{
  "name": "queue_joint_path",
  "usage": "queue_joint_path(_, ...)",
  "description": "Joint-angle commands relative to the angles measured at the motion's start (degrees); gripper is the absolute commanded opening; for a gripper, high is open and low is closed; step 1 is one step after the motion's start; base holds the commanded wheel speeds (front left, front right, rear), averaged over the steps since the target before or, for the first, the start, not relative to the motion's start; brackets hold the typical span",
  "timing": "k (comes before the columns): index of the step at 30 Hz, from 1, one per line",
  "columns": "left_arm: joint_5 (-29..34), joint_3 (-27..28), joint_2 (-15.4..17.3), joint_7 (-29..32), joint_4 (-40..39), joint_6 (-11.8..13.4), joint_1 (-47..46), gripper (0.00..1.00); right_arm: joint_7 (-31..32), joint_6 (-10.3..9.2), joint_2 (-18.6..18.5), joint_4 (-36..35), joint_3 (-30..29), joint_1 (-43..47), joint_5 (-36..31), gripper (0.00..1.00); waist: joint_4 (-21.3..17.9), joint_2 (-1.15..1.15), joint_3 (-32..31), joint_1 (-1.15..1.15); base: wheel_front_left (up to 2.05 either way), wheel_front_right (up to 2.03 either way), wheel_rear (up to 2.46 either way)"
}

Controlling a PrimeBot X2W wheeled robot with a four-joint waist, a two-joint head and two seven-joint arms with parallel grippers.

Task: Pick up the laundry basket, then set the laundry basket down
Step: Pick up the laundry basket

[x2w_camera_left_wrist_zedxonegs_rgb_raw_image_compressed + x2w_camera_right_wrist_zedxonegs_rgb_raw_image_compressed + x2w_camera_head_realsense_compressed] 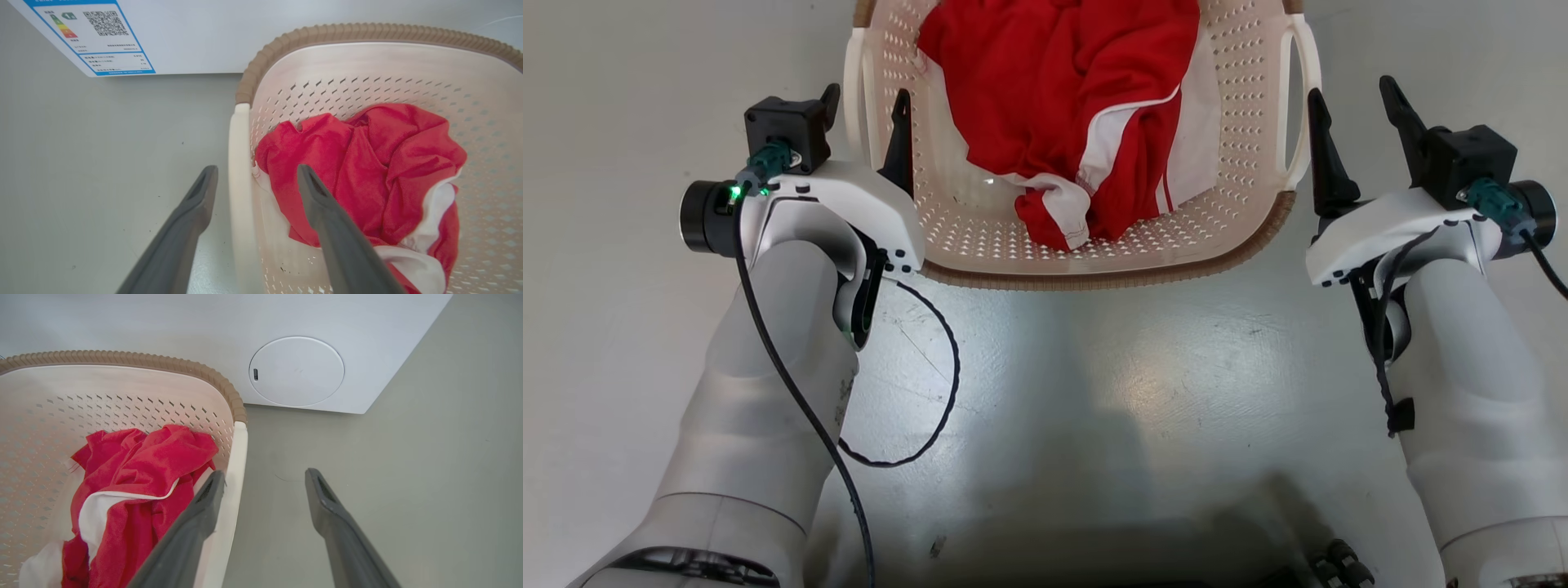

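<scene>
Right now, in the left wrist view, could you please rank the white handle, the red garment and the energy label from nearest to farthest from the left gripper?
1. white handle: between the fingers.
2. red garment: in the laundry basket, at right.
3. energy label: upper left, on the white appliance.

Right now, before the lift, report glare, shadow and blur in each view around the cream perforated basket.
Head view: pale glare on the glossy grey floor, dark shadow below it; cream perforated plastic laundry basket sharp. Left wrist view: white loop handle smears toward the bottom edge. Right wrist view: even light, basket wall soft at far left.
</scene>
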Motion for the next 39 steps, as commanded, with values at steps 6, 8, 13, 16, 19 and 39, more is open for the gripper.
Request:
queue_joint_path(6,1.22,0.7,1.33,-0.35,0.0,0.71,-0.74,1.0,-0.61,0.34,0.93,0.18,2.34,-0.36,2.04,1.0,0.32,0.0,1.67,0.0,0.0,0.0,0.0)
queue_joint_path(8,1.46,0.48,1.33,-0.35,0.33,0.66,-1.03,1.0,-0.61,0.34,0.94,0.7,2.7,-0.68,2.45,1.0,0.37,0.0,2.06,0.0,0.0,0.0,0.0)
queue_joint_path(13,1.91,0.03,1.31,-0.35,1.2,0.73,-2.12,1.0,-0.61,0.34,0.94,2.07,3.64,-1.74,2.99,1.0,0.49,0.0,3.25,0.0,0.0,0.0,0.0)
queue_joint_path(16,2.05,-0.24,1.3,-0.35,1.89,0.77,-2.78,1.0,-0.61,0.34,0.94,3.1,4.2,-2.26,3.27,1.0,0.57,0.0,3.69,0.0,0.0,0.0,0.0)
queue_joint_path(19,1.91,-0.37,1.27,-0.35,2.46,0.74,-3.4,1.0,-0.61,0.34,0.94,3.93,4.5,-2.72,3.61,1.0,0.66,0.0,4.03,0.0,0.0,0.0,0.0)
queue_joint_path(39,1.73,-1.38,1.28,-0.35,6.14,0.63,-5.57,1.0,-0.61,0.34,0.95,7.07,5.76,-4.89,5.0,1.0,0.29,0.0,3.69,0.0,0.0,0.0,0.0)
